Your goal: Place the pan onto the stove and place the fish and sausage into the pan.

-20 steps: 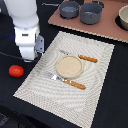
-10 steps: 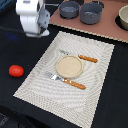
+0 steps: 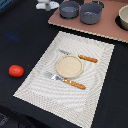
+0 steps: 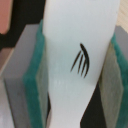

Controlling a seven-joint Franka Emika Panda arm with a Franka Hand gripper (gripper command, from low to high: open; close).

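In the wrist view my gripper [image 4: 75, 75] is shut on the fish [image 4: 80, 40], a white elongated piece with dark marks held between the green pads [image 4: 34, 85]. In the exterior view the gripper [image 3: 46, 5] shows only partly at the top edge, just to the exterior view's left of the blue-grey pan [image 3: 69, 9]. The pan stands on the pinkish-brown stove [image 3: 100, 27]; its handle does not show. The red sausage [image 3: 16, 71] lies on the dark table at the exterior view's left, far from the gripper.
A bigger grey pot [image 3: 91, 13] stands on the stove beside the pan. A dark round disc [image 3: 123, 17] shows at the stove's right edge. A pale striped placemat [image 3: 45, 95] holds a beige plate [image 3: 69, 66] and orange-handled cutlery [image 3: 75, 84].
The arm has moved from beside the placemat's left corner away to the far side, toward the stove and pan, and is now mostly out of the exterior view.
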